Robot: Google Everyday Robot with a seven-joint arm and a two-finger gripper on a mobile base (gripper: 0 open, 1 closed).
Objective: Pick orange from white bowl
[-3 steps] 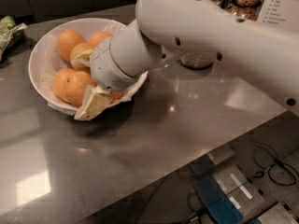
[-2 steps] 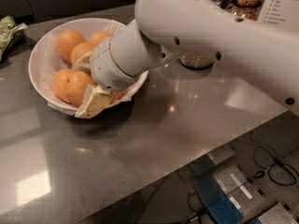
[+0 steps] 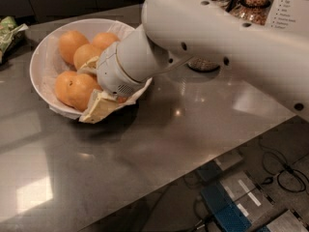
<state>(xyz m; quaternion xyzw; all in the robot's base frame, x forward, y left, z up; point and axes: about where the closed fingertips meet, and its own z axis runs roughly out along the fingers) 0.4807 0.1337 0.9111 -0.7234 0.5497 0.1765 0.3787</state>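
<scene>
Claw (image 3: 90, 94) sits at the white bowl's (image 3: 35, 57) 5 o'clock, hugging the orange (image 3: 71, 87); can't tell if it's clamped.

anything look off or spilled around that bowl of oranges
Nothing is spilled or damaged. The claw is down in the white bowl, against the orange with the stem dot, and the other oranges sit behind it. Only the crinkled paper liner looks untidy, poking over the near rim.
</scene>
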